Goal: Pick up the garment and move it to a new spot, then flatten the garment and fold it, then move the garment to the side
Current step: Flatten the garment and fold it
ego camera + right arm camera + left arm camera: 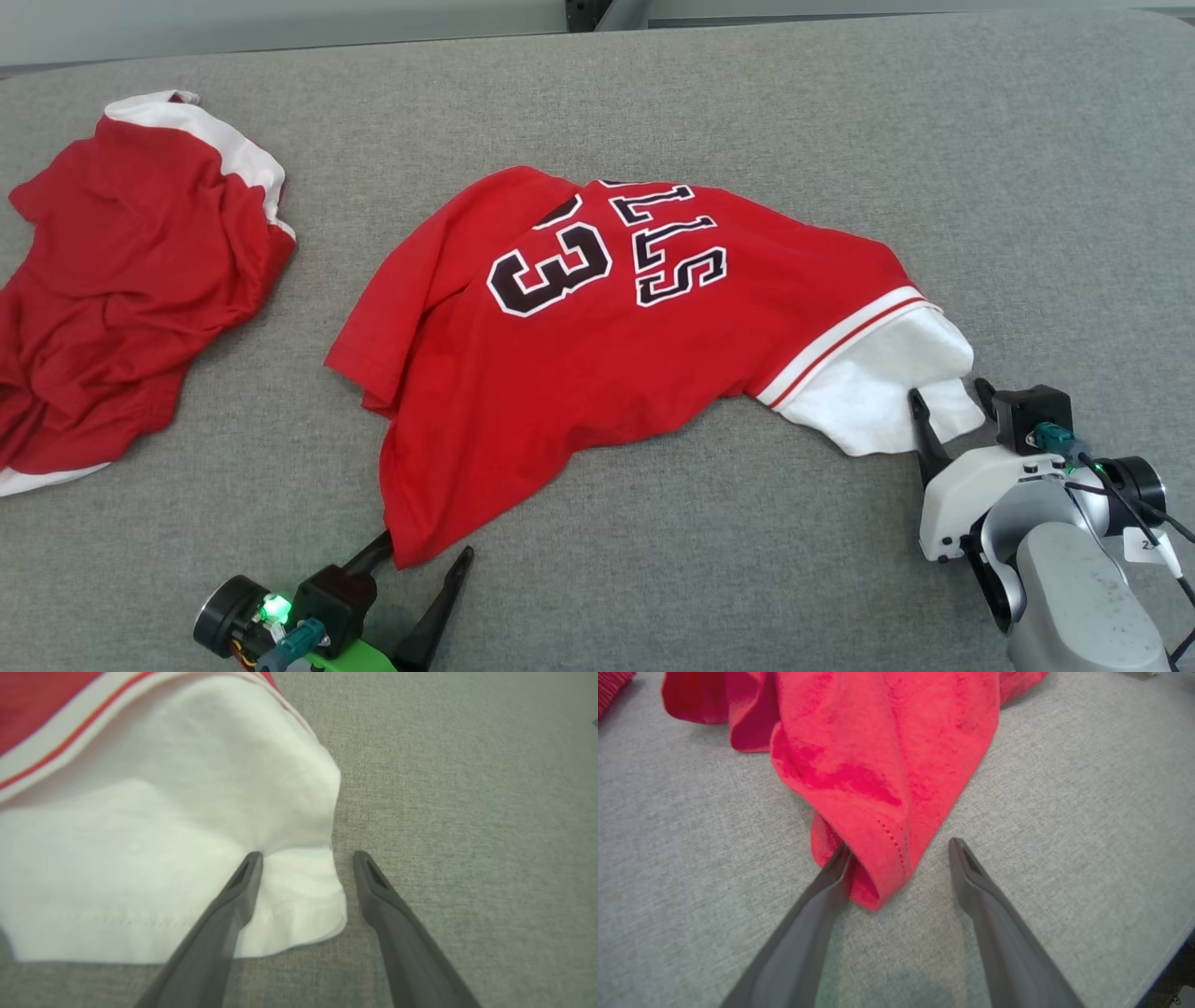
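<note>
The grey worktop [653, 93] carries the red jersey [607, 373], lying rumpled. A second red garment [131, 280] lies well apart on the jersey's left. The left hand [425, 549] gapes wide at the jersey's near corner and the right hand [948, 392] at its white sleeve. Neither grips.

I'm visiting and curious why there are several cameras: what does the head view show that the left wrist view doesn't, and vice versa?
The head view adds a full digit 3, the white sleeve and the open right fingers at that sleeve. The left wrist view adds the dotted hem stitching, close up. Both show the red jersey, the grey surface and the open left fingers astride the jersey's corner.
</note>
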### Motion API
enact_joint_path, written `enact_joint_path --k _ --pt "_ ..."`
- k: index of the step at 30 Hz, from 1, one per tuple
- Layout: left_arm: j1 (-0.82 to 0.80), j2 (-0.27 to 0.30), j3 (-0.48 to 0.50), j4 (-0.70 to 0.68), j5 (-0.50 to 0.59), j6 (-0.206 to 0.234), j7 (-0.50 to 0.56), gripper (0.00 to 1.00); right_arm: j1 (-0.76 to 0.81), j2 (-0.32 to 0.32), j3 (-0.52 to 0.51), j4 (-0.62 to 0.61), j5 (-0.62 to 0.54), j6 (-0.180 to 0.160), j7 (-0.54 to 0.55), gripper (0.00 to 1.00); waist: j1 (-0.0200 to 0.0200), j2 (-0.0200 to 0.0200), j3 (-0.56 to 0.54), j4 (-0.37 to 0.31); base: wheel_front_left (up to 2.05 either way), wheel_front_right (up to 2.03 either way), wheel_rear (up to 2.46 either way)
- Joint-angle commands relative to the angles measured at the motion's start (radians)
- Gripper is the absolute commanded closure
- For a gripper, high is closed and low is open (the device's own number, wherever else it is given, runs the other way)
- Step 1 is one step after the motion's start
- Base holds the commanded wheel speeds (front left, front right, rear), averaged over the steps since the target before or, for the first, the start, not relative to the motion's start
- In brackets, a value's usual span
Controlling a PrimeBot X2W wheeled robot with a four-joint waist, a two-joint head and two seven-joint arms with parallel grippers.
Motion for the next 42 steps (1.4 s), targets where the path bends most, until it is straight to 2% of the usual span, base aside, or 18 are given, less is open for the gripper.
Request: enact_joint_path --k 1,3,4,5,6,7,10,13,16,19,23,28,31,32,33,36,37,42 --pt "-0.012 0.009 -0.005 0.011 0.002 -0.002 0.002 0.00 0.012 0.003 0.014 0.037 0.005 0.000 0.031 0.00 0.0000 0.0000 0.000 0.000 0.00 0.00 0.00" --pt "-0.017 0.010 -0.007 0.021 -0.004 -0.002 0.003 0.00 0.012 0.005 0.033 0.046 0.016 0.000 0.036 0.00 0.0000 0.0000 -0.001 -0.001 0.00 0.00 0.00" --pt "-0.019 0.009 -0.009 0.028 -0.008 -0.002 0.003 0.19 0.013 0.007 0.044 0.048 0.024 0.000 0.037 0.25 0.0000 0.0000 -0.001 -0.001 0.00 0.00 0.00" --pt "-0.022 0.009 -0.013 0.034 -0.012 -0.002 0.003 0.55 0.013 0.008 0.054 0.051 0.039 0.002 0.038 0.65 0.0000 0.0000 -0.002 -0.001 0.00 0.00 0.00" --pt "-0.023 0.008 -0.018 0.037 -0.015 -0.002 0.003 0.73 0.013 0.009 0.069 0.058 0.057 0.003 0.049 1.00 0.0000 0.0000 -0.002 -0.001 0.00 0.00 0.00" --pt "-0.024 0.007 -0.024 0.038 -0.021 -0.002 0.003 1.00 0.015 0.007 0.089 0.060 0.071 0.004 0.049 1.00 0.0000 0.0000 -0.003 -0.001 0.00 0.00 0.00" --pt "-0.029 0.012 -0.039 0.031 -0.048 -0.002 0.003 1.00 0.014 -0.005 0.120 0.054 0.135 0.002 0.050 1.00 0.0000 0.0000 -0.010 -0.003 0.00 0.00 0.00" --pt "-0.022 0.020 -0.010 -0.001 -0.094 -0.002 0.001 1.00 0.009 -0.010 0.128 0.005 0.231 0.002 0.029 1.00 0.0000 0.0000 -0.022 -0.008 0.00 0.00 0.00" --pt "0.011 0.032 0.009 -0.072 -0.207 -0.002 0.001 1.00 0.002 -0.034 0.131 -0.091 0.355 0.001 0.030 1.00 0.0000 0.0000 -0.039 -0.013 0.00 0.00 0.00" --pt "0.017 0.096 -0.017 -0.186 -0.354 -0.002 0.014 1.00 0.021 -0.073 0.135 -0.236 0.517 0.000 0.065 1.00 0.0000 0.0000 -0.057 -0.012 0.00 0.00 0.00" --pt "-0.004 0.228 -0.031 -0.410 -0.574 -0.002 0.106 1.00 0.040 -0.132 0.085 -0.484 0.736 0.000 0.125 1.00 0.0000 0.0000 -0.081 -0.010 0.00 0.00 0.00" --pt "-0.080 0.399 0.022 -0.675 -0.814 -0.002 0.259 1.00 0.004 -0.170 -0.021 -0.725 0.880 0.000 0.225 1.00 0.0000 0.0000 -0.102 -0.002 0.00 0.00 0.00" --pt "-0.163 0.467 0.075 -0.775 -0.957 -0.002 0.352 1.00 -0.061 -0.169 -0.078 -0.809 0.924 0.000 0.290 1.00 0.0000 0.0000 -0.109 0.002 0.00 0.00 0.00" --pt "-0.263 0.514 0.132 -0.827 -1.095 -0.002 0.446 1.00 -0.154 -0.155 -0.125 -0.857 0.938 0.000 0.352 1.00 0.0000 0.0000 -0.113 0.003 0.00 0.00 0.00" --pt "-0.299 0.524 0.148 -0.834 -1.135 0.000 0.477 1.00 -0.190 -0.150 -0.141 -0.865 0.933 0.000 0.369 1.00 0.0000 0.0000 -0.113 0.004 0.00 0.00 0.00" --pt "-0.412 0.544 0.179 -0.847 -1.237 0.022 0.571 1.00 -0.308 -0.133 -0.170 -0.867 0.899 0.000 0.426 1.00 0.0000 0.0000 -0.105 0.001 0.00 0.00 0.00" --pt "-0.412 0.544 0.179 -0.847 -1.237 0.022 0.571 1.00 -0.308 -0.133 -0.170 -0.867 0.899 0.000 0.426 1.00 0.0000 0.0000 -0.105 0.001 0.00 0.00 0.00" --pt "-0.611 0.529 0.201 -0.793 -1.312 0.077 0.682 1.00 -0.513 -0.095 -0.206 -0.804 0.800 0.000 0.499 1.00 0.0000 0.0000 -0.050 0.002 0.00 0.00 0.00"
